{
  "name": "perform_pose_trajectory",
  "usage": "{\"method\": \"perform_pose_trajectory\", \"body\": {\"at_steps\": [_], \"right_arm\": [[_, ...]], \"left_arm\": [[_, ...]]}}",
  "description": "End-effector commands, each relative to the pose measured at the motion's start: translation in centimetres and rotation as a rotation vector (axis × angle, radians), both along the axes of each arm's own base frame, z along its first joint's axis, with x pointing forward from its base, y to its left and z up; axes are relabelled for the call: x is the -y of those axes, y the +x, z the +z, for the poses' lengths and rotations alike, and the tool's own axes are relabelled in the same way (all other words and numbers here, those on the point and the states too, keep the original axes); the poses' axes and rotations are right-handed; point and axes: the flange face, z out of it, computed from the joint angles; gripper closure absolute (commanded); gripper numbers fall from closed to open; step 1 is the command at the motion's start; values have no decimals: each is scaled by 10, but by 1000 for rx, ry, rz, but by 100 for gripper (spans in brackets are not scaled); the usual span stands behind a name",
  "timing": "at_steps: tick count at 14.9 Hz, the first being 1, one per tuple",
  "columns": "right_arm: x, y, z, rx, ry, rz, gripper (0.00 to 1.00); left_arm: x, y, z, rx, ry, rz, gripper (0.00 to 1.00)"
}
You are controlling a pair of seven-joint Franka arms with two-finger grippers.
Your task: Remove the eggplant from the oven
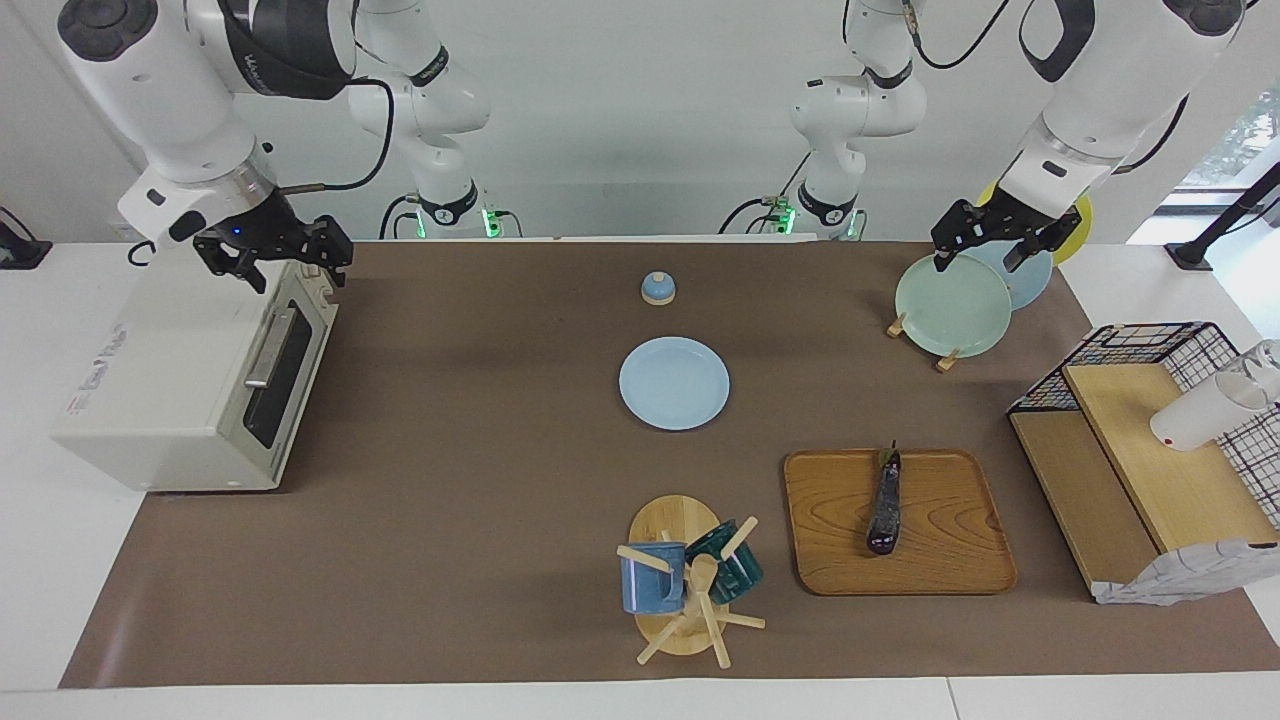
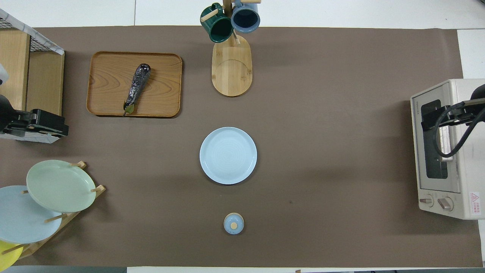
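The eggplant (image 1: pixel 886 504) is being carried by the wooden tray (image 1: pixel 940 565), well apart from the oven (image 1: pixel 160 400). The right gripper (image 1: pixel 275 262) is being held spread above the oven; the left gripper (image 1: pixel 990 245), fingers parted, above the plate rack (image 1: pixel 950 300).

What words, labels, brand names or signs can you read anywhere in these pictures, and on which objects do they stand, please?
"TOSHIBA": probably, small lettering on the front frame of the boxy cream-white toaster oven, hardly legible.
Red triangle warning sticker on the oven's top beside its two knobs: its small print is too small to read.
Label on the oven's top: print too small to read.
Grey lettering on the right arm's dark band: too blurred to read.
No other text shows.
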Motion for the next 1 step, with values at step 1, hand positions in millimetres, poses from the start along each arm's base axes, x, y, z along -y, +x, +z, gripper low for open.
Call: {"method": "perform_pose_trajectory", "body": {"at_steps": [1], "right_arm": [[0, -5, 3, -4, 26, -20, 0]], "left_arm": [[-5, -4, 4, -11, 23, 8, 0]]}}
